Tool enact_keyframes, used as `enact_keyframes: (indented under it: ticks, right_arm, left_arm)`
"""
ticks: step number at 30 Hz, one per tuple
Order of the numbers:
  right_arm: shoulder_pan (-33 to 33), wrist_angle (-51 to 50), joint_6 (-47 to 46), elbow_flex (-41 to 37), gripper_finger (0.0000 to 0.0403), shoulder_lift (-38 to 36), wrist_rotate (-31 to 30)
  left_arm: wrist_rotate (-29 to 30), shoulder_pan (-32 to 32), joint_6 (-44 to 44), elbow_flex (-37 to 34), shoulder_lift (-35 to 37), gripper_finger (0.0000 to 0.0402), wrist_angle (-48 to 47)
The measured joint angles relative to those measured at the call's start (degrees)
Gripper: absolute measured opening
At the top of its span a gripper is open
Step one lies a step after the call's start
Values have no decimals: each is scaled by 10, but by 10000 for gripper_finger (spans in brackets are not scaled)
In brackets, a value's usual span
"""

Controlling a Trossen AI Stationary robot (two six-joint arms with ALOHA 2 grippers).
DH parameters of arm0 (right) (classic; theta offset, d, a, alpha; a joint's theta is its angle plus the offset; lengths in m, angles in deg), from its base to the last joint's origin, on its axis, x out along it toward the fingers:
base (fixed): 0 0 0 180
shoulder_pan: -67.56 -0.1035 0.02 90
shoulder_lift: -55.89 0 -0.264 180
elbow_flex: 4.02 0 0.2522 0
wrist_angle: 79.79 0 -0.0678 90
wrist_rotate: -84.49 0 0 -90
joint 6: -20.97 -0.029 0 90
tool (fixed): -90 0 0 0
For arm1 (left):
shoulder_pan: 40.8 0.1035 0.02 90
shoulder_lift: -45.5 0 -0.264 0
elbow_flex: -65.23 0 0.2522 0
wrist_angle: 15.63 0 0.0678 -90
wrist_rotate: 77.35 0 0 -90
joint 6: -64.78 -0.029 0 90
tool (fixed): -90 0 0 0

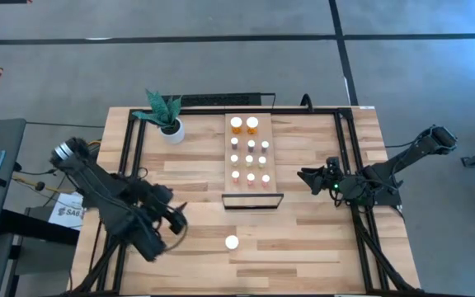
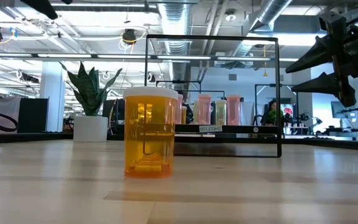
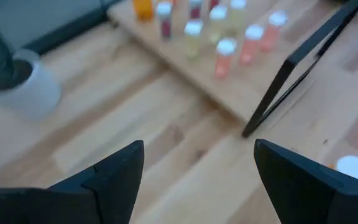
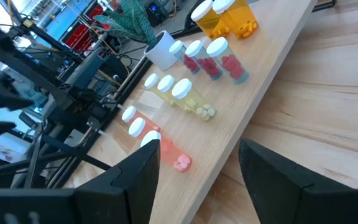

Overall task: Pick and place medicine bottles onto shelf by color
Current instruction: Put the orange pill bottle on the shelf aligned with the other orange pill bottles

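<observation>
We see our dark left arm reaching in from the left edge, its two-finger end effector (image 1: 174, 221) spread wide and holding nothing. Our dark right arm stretches in from the right edge, its end effector (image 1: 307, 177) parted and also holding nothing.

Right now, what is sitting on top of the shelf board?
The shelf carries eleven white-capped medicine bottles: two larger orange ones, then rows of three holding red, yellowish and pink contents. Labels cannot be read. One more orange bottle stands off it on the table.
</observation>
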Motion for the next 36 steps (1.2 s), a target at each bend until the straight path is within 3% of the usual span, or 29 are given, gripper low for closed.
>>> enact_keyframes:
  ticks: [8, 14, 23, 30, 36]
  right_arm:
    - [0, 0, 0, 0, 240, 0, 0]
    - [0, 0, 0, 0, 240, 0, 0]
    - [0, 0, 0, 0, 240, 0, 0]
    - [0, 0, 0, 0, 240, 0, 0]
    - [0, 0, 0, 0, 240, 0, 0]
  left_arm:
    - [127, 34, -242, -224, 190, 291, 231]
    - [111, 130, -451, -346, 313, 291, 426]
    - [-64, 323, -746, -487, 416, 291, 706]
    - [-221, 478, -855, -544, 429, 291, 807]
    - [-346, 594, -884, -564, 427, 291, 815]
